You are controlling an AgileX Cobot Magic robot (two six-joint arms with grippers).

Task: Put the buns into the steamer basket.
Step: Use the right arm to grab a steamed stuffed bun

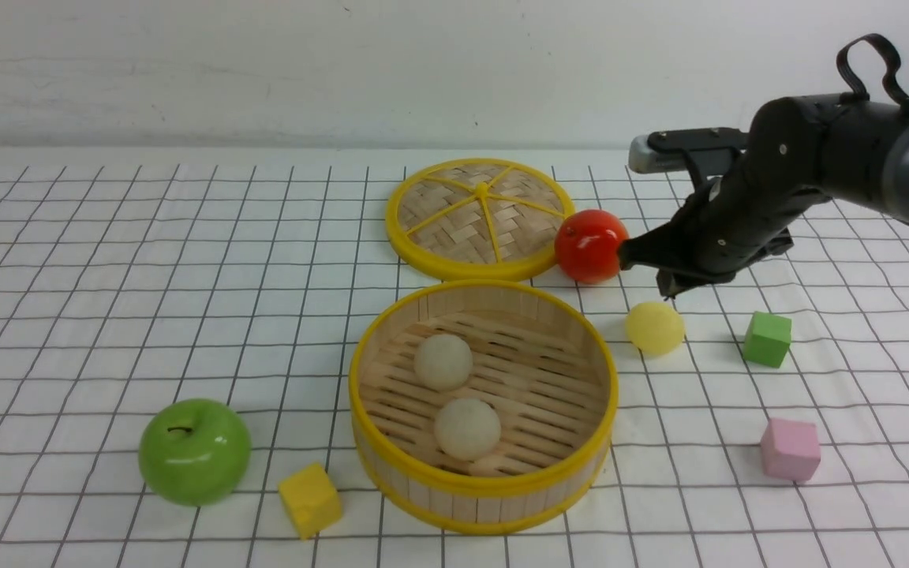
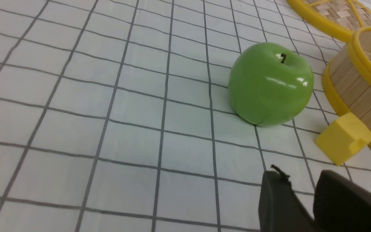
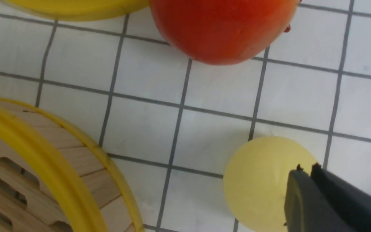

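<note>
Buns (image 1: 443,361) — two cream — sit in the steamer basket (image 1: 483,483); right hand (image 1: 664,290), closed, empty, hangs over the yellow bun (image 1: 654,326).

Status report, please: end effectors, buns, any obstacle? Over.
Left end effector open, empty; right end effector shut, empty, by yellow bun. Two buns in basket, yellow one outside. Red apple close by.

light: bright, even | shadows: faint | glare: green apple (image 2: 271,83) highlights | blur: right tool (image 3: 306,169) perhaps soft-edged

Looks like a robotics test lab here: a table (image 1: 68,505) under white grid-lined cloth (image 1: 107,260), bare white wall (image 1: 265,63) behind, black jointed robot arm (image 1: 817,158) reaching in.
</note>
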